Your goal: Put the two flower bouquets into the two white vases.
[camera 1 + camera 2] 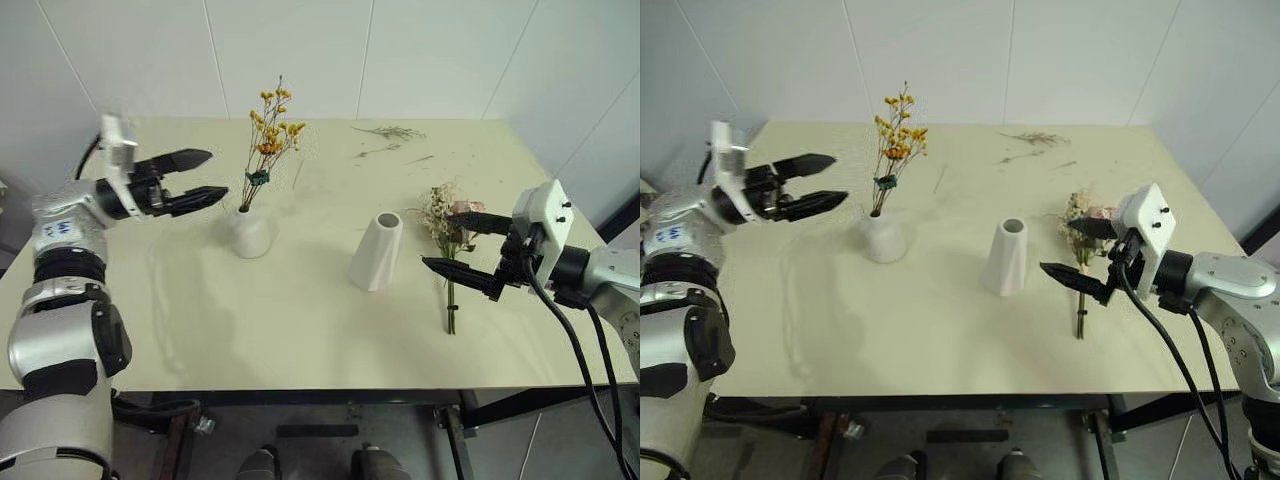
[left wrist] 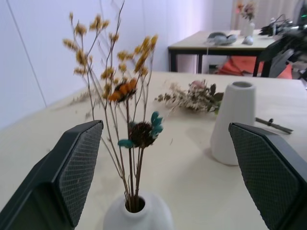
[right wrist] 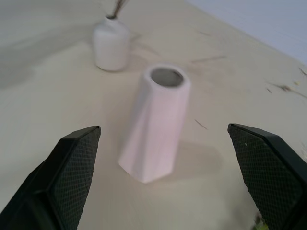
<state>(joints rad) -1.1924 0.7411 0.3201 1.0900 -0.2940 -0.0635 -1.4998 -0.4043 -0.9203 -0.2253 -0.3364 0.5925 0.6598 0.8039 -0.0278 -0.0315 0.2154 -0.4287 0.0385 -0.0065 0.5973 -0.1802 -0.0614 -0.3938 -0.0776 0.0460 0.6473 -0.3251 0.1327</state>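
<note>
Left eye view: left gripper (image 1: pixel 217 174) jaws spread, empty, beside sprig (image 1: pixel 270 140) standing in round vase (image 1: pixel 250 232). Tall vase (image 1: pixel 377 252) empty, mid-tabletop (image 1: pixel 200 320). Bunch (image 1: pixel 448 235) lies flat; right gripper (image 1: pixel 447 243) jaws spread above it.

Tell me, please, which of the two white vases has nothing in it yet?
The taller, cone-shaped vase in the middle of the table is empty; the short round vase already holds the yellow sprig.
</note>
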